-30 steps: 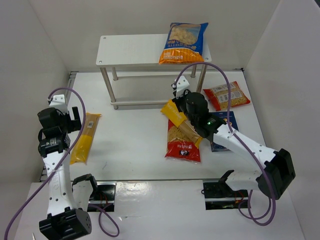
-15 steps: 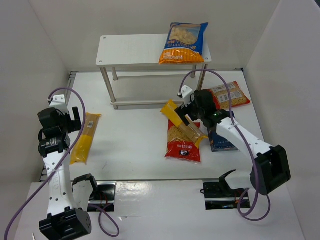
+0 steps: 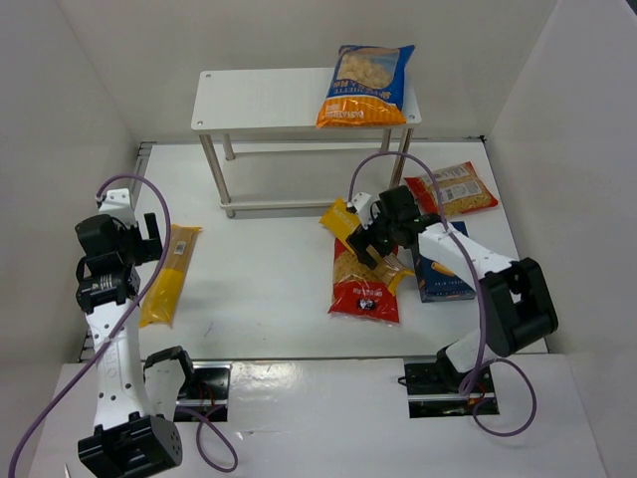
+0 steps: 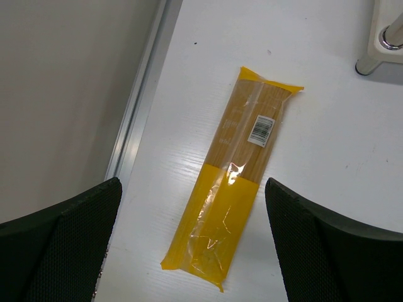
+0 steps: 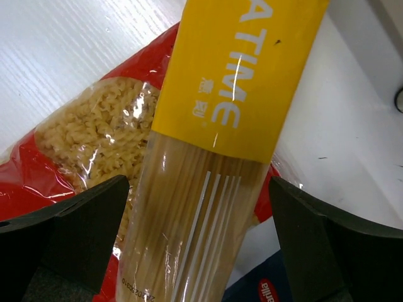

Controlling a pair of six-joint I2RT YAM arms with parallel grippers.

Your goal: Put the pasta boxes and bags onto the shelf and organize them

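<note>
The white shelf (image 3: 269, 98) stands at the back with a blue-and-orange bag (image 3: 366, 85) on its top tier. A yellow spaghetti bag (image 3: 350, 229) (image 5: 214, 151) lies across a red bag (image 3: 363, 289) (image 5: 75, 126). My right gripper (image 3: 374, 242) (image 5: 199, 189) hangs open just above them, one finger on each side of the spaghetti bag, with gaps. The dark blue pasta box (image 3: 443, 267) (image 5: 277, 290) lies right of it, and an orange-red bag (image 3: 453, 189) lies further back. My left gripper (image 3: 147, 234) (image 4: 192, 189) is open above a second spaghetti bag (image 3: 169, 271) (image 4: 236, 182).
White walls close in the table on the left, back and right. A metal rail (image 4: 135, 126) runs along the left edge beside the spaghetti bag. A shelf leg foot (image 4: 387, 38) stands beyond that bag. The shelf's lower tier (image 3: 284, 207) lies just behind the right gripper.
My right gripper has opened and come down from higher up to hang over the spaghetti bag on the red bag. The left arm and the packets have not moved.
</note>
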